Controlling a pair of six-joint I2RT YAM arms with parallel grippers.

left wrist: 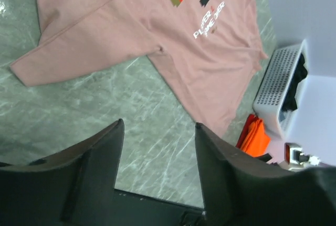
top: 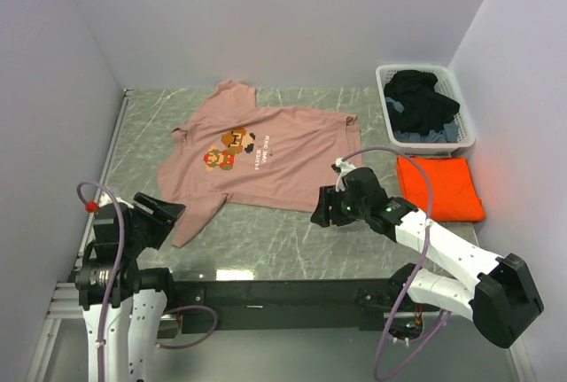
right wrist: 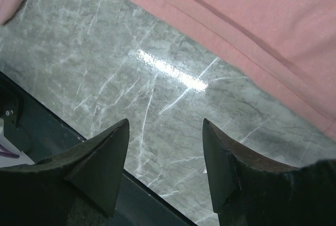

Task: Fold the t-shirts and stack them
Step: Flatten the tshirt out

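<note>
Pink tee (top: 266, 156) lies spread flat, print up, mid-frame in your top view on the marble table (top: 292, 240). You'll find the orange tee (top: 438, 187) folded at the right, just below the white basket (left wrist: 278, 84). Your left gripper (left wrist: 157, 126), lower left near one sleeve, has its jaws parted and holds nothing. Your right gripper (right wrist: 165, 124), just off the hem, is likewise spread and empty.

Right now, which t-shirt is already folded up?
The bright-orange tee, a neat folded rectangle next to the white basket. The pink tee with the pixel picture lies spread out flat, sleeves open.
</note>
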